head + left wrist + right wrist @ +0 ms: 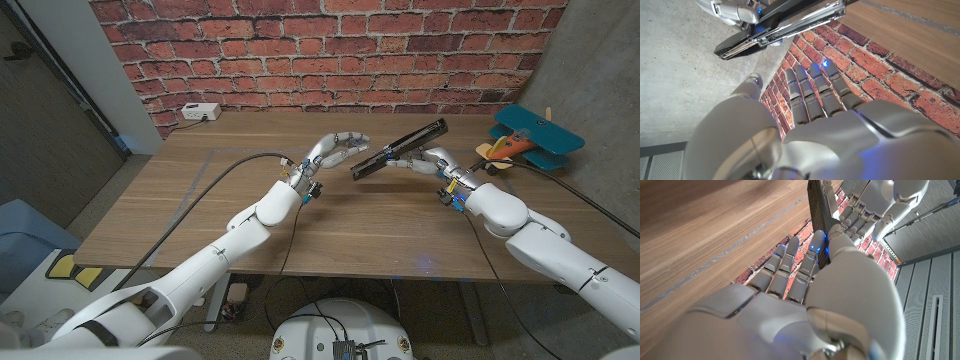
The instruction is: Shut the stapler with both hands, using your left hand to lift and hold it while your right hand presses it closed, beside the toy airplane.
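The stapler (400, 147) is in the air above the middle of the wooden table (200, 205), not touching the surface. It is black, long and thin, and it is tilted: the end toward the robot's left is lower, the end toward the robot's right is higher. In the head view it looks like one straight bar, so its two halves seem close together, but the pictures do not show clearly if it is fully shut.

The right hand (432, 162) holds the stapler from below, with its fingers under the middle and the higher part of the bar. In the right wrist view the thumb and fingers of this hand (805, 275) lie against the dark body of the stapler (817, 202).

The left hand (335, 150) is just beside the lower end of the stapler. Its fingers are stretched out and a little apart, pointing toward the stapler. The fingertips do not touch it. In the left wrist view the fingers (812, 92) are straight and hold nothing, and the stapler (780, 30) is apart from them.

The toy airplane (528, 137), blue and orange, stands at the far right corner of the table, well apart from the stapler.
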Available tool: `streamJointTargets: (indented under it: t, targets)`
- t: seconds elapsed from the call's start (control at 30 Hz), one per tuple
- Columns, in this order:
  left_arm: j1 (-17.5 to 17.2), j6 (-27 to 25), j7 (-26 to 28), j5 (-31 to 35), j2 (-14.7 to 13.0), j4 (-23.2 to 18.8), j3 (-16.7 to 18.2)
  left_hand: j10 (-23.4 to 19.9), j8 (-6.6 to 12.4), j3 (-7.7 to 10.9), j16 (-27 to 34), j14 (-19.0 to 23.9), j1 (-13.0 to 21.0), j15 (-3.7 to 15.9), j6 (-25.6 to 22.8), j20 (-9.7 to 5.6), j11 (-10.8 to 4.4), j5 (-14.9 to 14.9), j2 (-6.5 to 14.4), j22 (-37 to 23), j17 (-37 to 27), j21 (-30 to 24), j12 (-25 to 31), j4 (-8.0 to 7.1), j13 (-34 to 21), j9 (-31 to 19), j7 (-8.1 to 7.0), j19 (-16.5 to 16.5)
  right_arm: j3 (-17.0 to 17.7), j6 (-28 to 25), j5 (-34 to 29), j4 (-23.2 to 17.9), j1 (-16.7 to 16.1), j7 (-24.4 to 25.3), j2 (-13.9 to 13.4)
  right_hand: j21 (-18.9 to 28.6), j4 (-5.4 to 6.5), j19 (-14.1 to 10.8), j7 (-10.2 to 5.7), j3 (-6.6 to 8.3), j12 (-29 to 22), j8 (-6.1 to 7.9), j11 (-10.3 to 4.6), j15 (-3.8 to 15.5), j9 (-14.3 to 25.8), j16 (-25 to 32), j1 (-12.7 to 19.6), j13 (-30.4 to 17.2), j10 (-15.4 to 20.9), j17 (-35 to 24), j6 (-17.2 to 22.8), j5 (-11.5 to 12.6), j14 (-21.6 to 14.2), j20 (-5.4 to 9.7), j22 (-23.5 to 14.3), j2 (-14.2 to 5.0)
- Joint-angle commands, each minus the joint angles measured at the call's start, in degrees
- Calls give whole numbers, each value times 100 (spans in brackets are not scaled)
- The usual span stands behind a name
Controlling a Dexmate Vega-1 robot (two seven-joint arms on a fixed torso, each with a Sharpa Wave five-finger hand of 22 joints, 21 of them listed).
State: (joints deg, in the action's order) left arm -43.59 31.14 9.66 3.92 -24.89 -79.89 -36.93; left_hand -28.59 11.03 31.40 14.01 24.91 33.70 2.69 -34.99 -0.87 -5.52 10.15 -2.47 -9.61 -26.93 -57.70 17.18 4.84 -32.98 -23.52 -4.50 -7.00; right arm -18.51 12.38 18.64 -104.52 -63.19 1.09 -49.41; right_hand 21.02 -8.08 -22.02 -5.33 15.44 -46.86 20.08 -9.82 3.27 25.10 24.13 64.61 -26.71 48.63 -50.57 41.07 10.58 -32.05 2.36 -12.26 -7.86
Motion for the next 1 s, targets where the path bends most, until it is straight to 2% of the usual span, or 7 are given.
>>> streamJointTargets:
  t: [0.03, 0.37, 0.4, 0.5, 0.57, 0.87, 1.0]
  targets:
    - [-12, 79, -108, -105, 2, -129, 45, 143, -33, -28, -149, -244, -65, 375, 182, 100, 17, -2, -61, -7, 148, 156, -119, 61, 62, 42, -59, 165, -3, -259, 157, -29, 45, 7, -19, 59, 114, -34, -96, 152, -22, 22, -22, 1043, 36, -33, 222, -9, 52, -37, 653, 3, -50, 202, 0, -275]
    - [-177, 45, 142, 102, 2, -403, 143, 365, -107, -189, -272, -502, -279, 335, 773, 297, 43, -17, -124, -7, 432, 452, -320, 69, 205, 146, -125, 410, 121, -446, 265, -141, -119, 274, -19, 115, 138, -79, -74, 176, -40, 5, 2, 1044, 48, 22, 205, 4, 101, -121, 685, -6, -213, 173, -4, -280]
    - [-184, 58, 151, 113, 4, -418, 145, 376, -111, -194, -273, -523, -297, 317, 823, 319, 43, -17, -98, -8, 442, 476, -330, 56, 213, 153, -113, 440, 121, -495, 275, -162, -124, 287, -26, 119, 136, -80, -73, 179, -43, 3, -3, 1044, 47, 22, 206, 4, 104, -127, 689, -7, -220, 172, -5, -277]
    - [-196, 101, 216, 211, 10, -461, 154, 416, -64, 16, -264, -620, -171, 217, 1077, 552, -8, 16, 462, -22, 589, 629, -395, 46, 304, 248, -112, 496, 116, -705, 226, -276, -148, 408, -60, 130, 133, -87, -68, 185, -42, -2, -7, 1044, 46, 21, 209, 14, 114, -137, 692, -9, -233, 173, -6, -274]
    - [-200, 38, 253, 371, -35, -572, 162, 407, -45, 71, -267, -678, -30, 262, 1121, 572, -98, 7, 594, -21, 672, 693, -410, 158, 351, 307, -291, 492, 109, -786, 254, -302, -147, 431, -54, 141, 131, -91, -70, 194, -52, -8, -15, 1044, 43, 19, 212, 9, 128, -149, 704, -11, -252, 172, -8, -273]
    - [-111, -143, 205, 786, -153, -873, 96, 594, -93, -169, -293, -955, 21, 318, 1510, 572, -214, -37, 363, -19, 875, 917, -509, 354, 479, 468, -380, 626, 7, -1072, 194, -438, -113, 538, -60, 185, 116, -116, -45, 216, -60, -29, 23, 1044, 33, 3, 220, 26, 155, -188, 744, -19, -302, 165, -11, -258]
    - [-67, -260, 166, 988, -214, -1030, 64, 690, -95, -134, -269, -1092, 101, 374, 1771, 561, -195, 20, 690, -20, 916, 1016, -532, 297, 534, 543, -353, 650, 4, -1184, 173, -514, -119, 633, -59, 203, 113, -115, -35, 229, -68, -36, 43, 1044, 30, 3, 221, 47, 196, -213, 770, -22, -345, 158, -12, -261]
